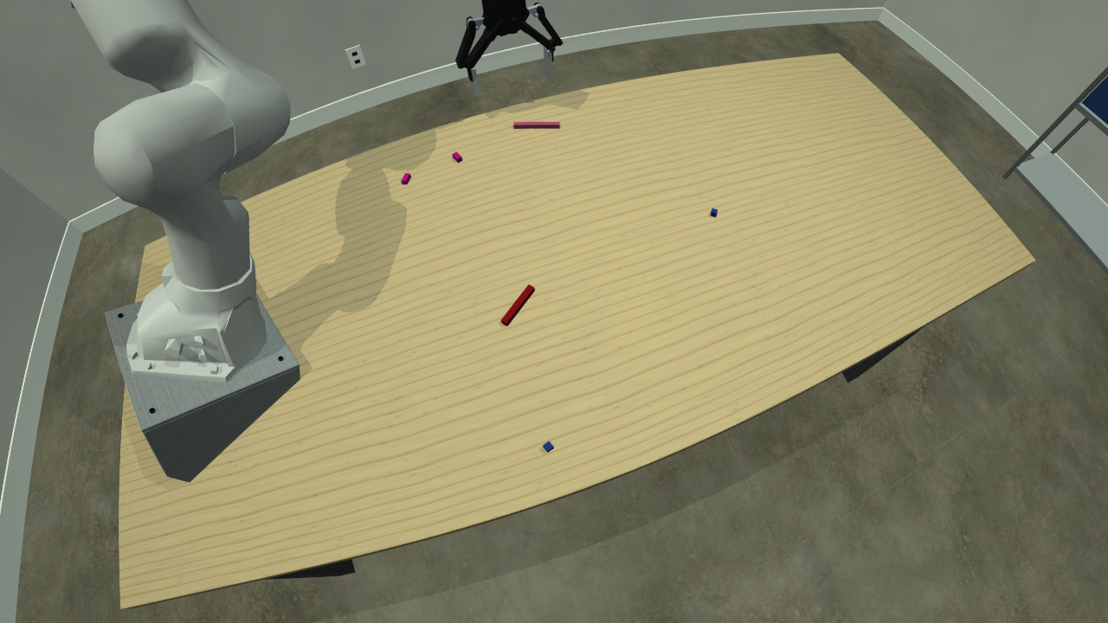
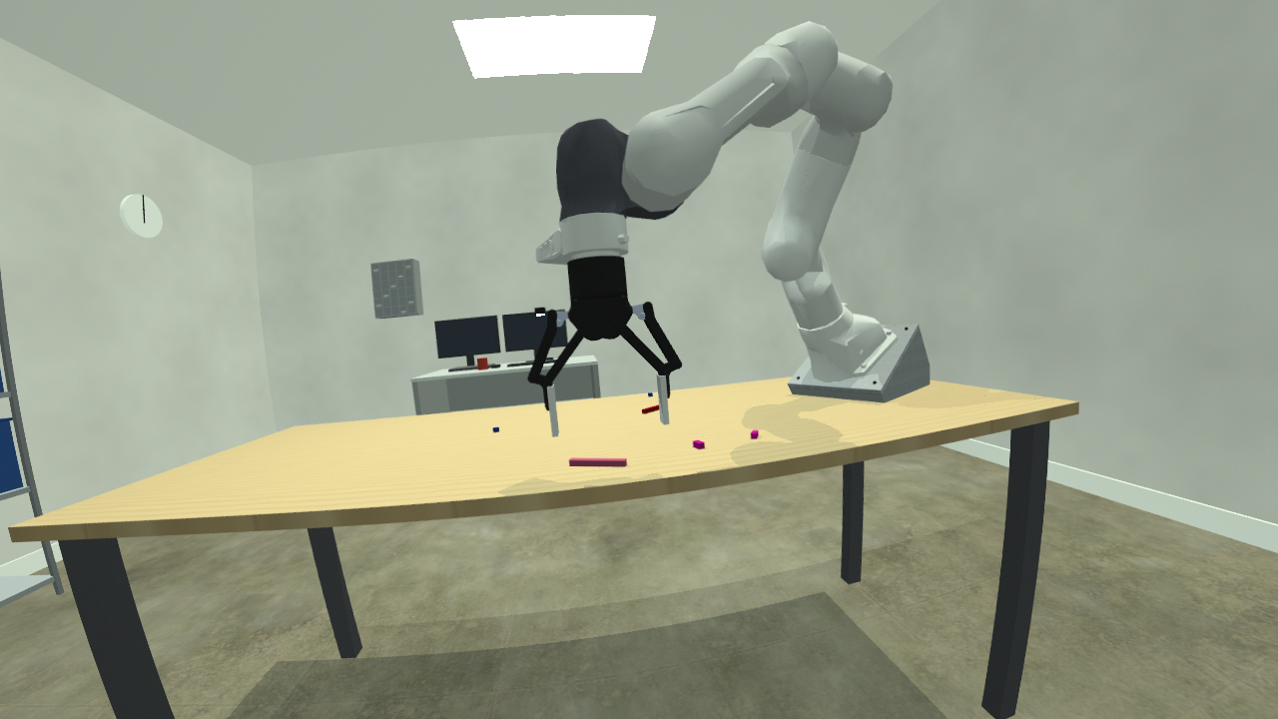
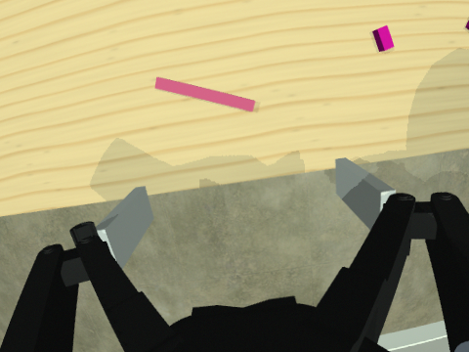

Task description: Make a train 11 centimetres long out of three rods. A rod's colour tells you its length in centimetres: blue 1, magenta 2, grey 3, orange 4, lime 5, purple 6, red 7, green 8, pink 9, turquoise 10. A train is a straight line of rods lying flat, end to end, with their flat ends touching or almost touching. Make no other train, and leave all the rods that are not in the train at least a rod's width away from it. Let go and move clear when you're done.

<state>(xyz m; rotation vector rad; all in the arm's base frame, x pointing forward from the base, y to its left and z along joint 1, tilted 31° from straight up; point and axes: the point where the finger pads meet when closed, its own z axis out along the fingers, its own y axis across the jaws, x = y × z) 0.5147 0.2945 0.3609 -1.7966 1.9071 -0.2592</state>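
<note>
A pink rod [image 1: 536, 125] lies flat near the table's far edge; it also shows in the exterior view [image 2: 597, 461] and the wrist view [image 3: 205, 94]. Two magenta rods [image 1: 457, 157] [image 1: 406, 178] lie apart to its left; one shows in the wrist view [image 3: 383, 38]. A red rod [image 1: 517, 305] lies mid-table. Two blue rods [image 1: 713, 212] [image 1: 547, 446] lie far apart on the right and near the front. My gripper [image 1: 511, 71] [image 2: 607, 417] [image 3: 241, 190] is open and empty, hovering above the far table edge, just beyond the pink rod.
The robot base [image 1: 197, 363] stands at the table's left end. The table's far edge [image 3: 195, 186] runs right under my fingers, with floor beyond it. A shelf frame [image 1: 1061, 131] stands off the table at the right.
</note>
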